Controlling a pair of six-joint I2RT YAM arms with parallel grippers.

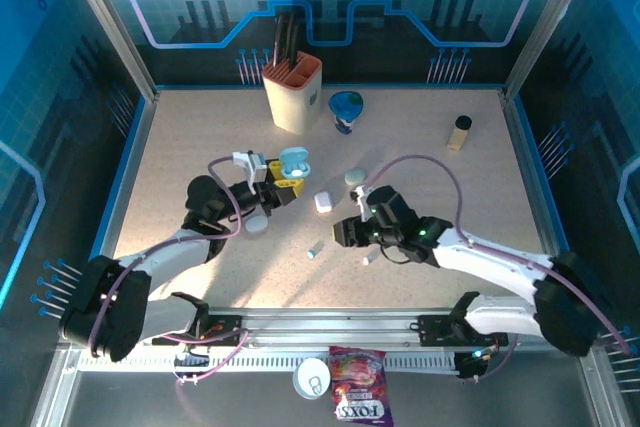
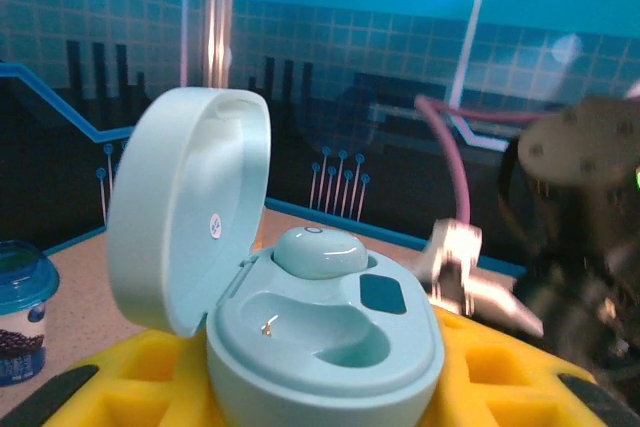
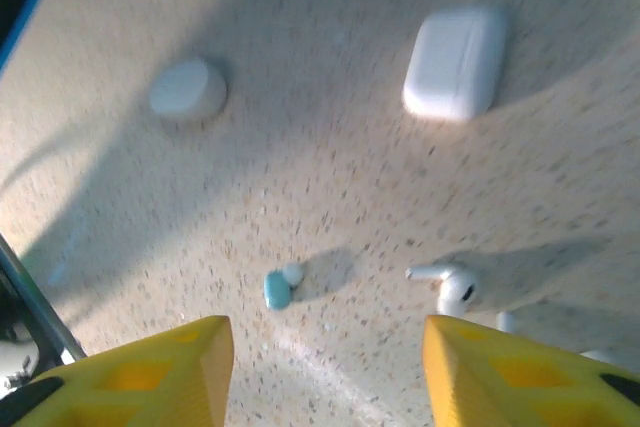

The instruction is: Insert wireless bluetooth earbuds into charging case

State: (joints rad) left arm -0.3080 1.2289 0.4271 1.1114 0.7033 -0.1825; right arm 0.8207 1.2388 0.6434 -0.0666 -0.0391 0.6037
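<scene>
**Case held open, free pincer over a loose earbud**

My left pincer (image 1: 287, 181) grips the pale teal charging case (image 2: 320, 337) with its lid tipped back, so the empty well faces up beside the seated earbud (image 2: 318, 250). My right pincer (image 3: 325, 342) hangs open, nothing between its jaws, above the teal earbud (image 3: 279, 287) that lies mid-table (image 3: 330, 167) toward the near edge, which is probably my next pick. A white earbud (image 3: 452, 289) lies near it. The case's base is cut off, and the pale shape beyond the white earbud is too cropped to name.
</scene>
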